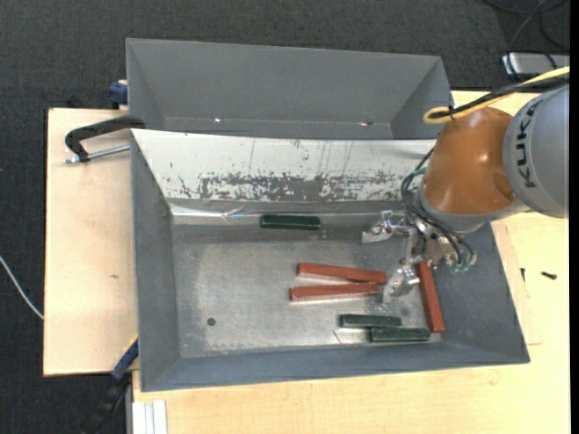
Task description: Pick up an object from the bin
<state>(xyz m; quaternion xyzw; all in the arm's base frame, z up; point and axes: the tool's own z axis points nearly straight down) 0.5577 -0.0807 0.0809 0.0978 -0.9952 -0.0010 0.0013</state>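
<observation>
Nearest me, along the front wall of the grey metal bin (154, 269), lie two dark green bars, touching and overlapping end to end: the front green bar (399, 334) and, just behind it and a little left, the second green bar (368, 320). To their right the slanted red bar (431, 298) lies almost front to back on the bin floor.

Behind those, in the middle of the floor, two more red bars lie side by side, running left to right: the lower red bar (333, 292) and the upper red bar (337, 272). The gripper (391, 257) is down at their right ends. Its fingers are spread wide with nothing between them: the near finger (401, 281) sits right at the bars' ends, though I cannot tell whether it touches, and the far finger (380, 231) is well apart from them. Above it sits the wrist's orange cover (466, 165).

Farthest back, the far green bar (289, 222) lies along the foot of the rear wall.
</observation>
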